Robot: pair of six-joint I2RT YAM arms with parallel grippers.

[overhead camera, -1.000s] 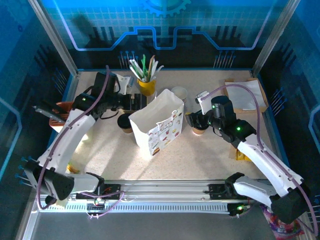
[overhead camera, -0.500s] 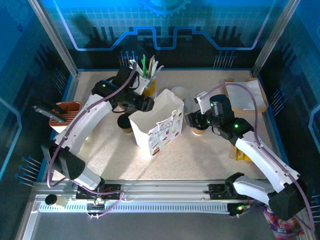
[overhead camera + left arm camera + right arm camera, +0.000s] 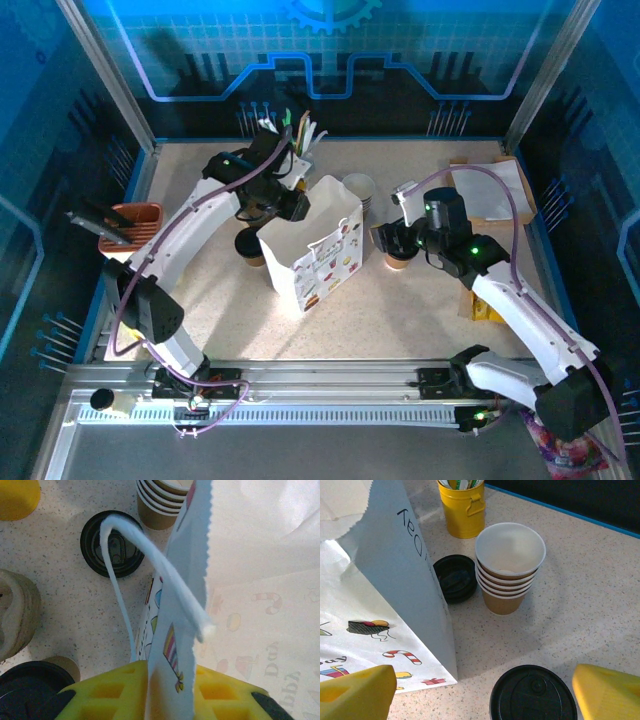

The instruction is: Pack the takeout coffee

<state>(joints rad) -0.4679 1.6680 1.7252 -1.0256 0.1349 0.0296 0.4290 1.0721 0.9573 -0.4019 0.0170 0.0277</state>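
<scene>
Left claw is clamped on the bag rim, likely to hold its mouth open. Right claw is spread, above the coffee cup right of the bag. The other cup stands left of the bag. Neither is packed.

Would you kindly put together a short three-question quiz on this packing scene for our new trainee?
1. True or false: the left gripper is pinching the wall of the paper bag.
2. What sits below the open fingers of the right gripper? A: the yellow cup. B: a lidded coffee cup. C: the stack of open cups.
3. Where does the other lidded coffee cup stand?
Key: 1 true. 2 B. 3 on the table, left of the bag and outside it.
</scene>
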